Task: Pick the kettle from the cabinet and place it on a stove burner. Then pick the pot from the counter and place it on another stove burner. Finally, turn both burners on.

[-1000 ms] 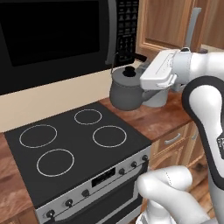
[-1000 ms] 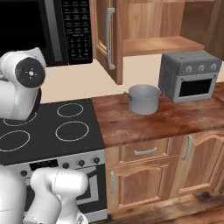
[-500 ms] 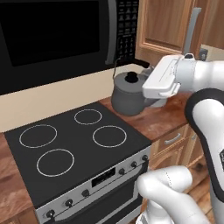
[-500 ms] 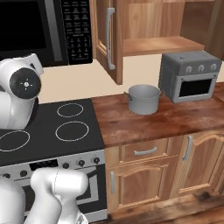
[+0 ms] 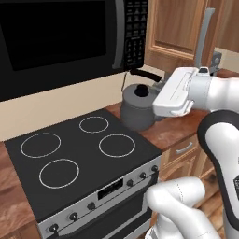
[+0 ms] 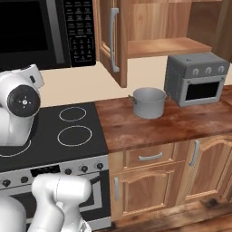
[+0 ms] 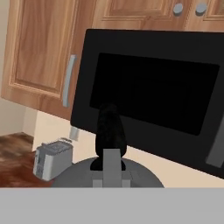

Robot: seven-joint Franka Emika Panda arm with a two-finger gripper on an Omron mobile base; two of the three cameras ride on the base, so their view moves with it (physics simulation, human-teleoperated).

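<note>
- We hold the kettle [image 5: 137,106] up in the air, our gripper [image 5: 158,91] clamped on its black handle
- It hangs in front of the cooktop [image 5: 74,161], short of the burners
- The burners lie ahead of the kettle and below it, so we think we go forward and down
- We cannot tell where its spout points
- The pot [image 6: 149,102] waits on the counter [image 6: 163,124]
</note>
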